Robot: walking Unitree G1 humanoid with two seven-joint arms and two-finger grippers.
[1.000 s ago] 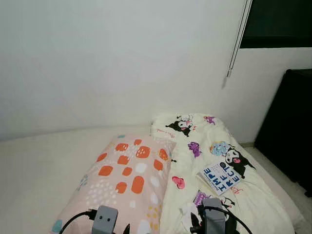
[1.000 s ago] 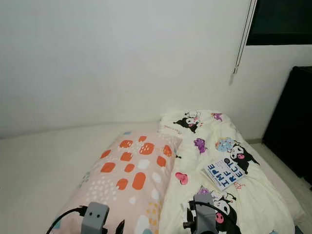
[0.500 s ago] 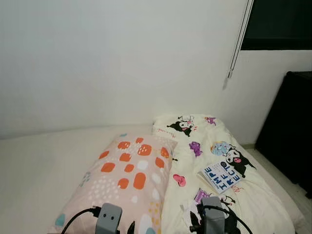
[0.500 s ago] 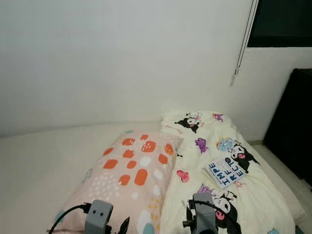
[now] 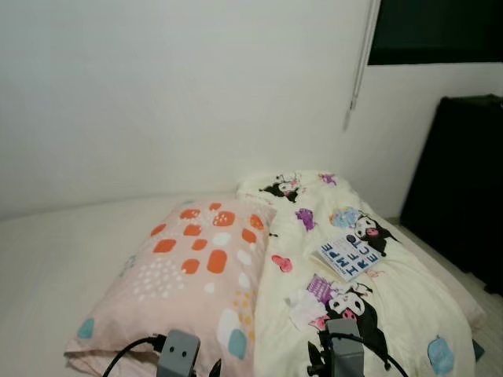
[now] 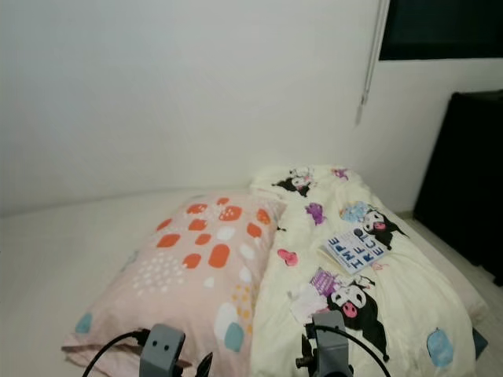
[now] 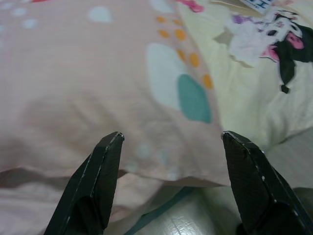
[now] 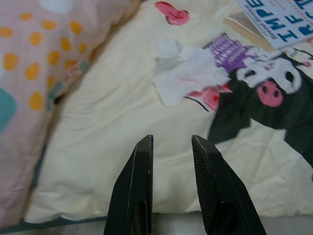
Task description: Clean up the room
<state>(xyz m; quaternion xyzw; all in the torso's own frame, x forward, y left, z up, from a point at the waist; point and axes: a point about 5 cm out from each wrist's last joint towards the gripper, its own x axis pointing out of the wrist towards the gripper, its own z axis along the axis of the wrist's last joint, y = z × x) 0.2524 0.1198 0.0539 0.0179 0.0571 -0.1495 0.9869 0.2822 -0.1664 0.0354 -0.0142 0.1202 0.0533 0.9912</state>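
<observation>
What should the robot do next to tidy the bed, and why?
Probably reach the right gripper forward to the crumpled tissue on the blanket. The tissue lies loose just ahead of the gripper, whose fingers stand a little apart with nothing between them. The book lies farther off.

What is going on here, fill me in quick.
The robot stands at the foot of a bed, holding nothing. Its left gripper hangs open over the near edge of the spotted pillow. Its right gripper, fingers a narrow gap apart, points at a crumpled white tissue lying on the cartoon-print quilt. A book lies further up the quilt. Nothing has been picked up yet.
</observation>
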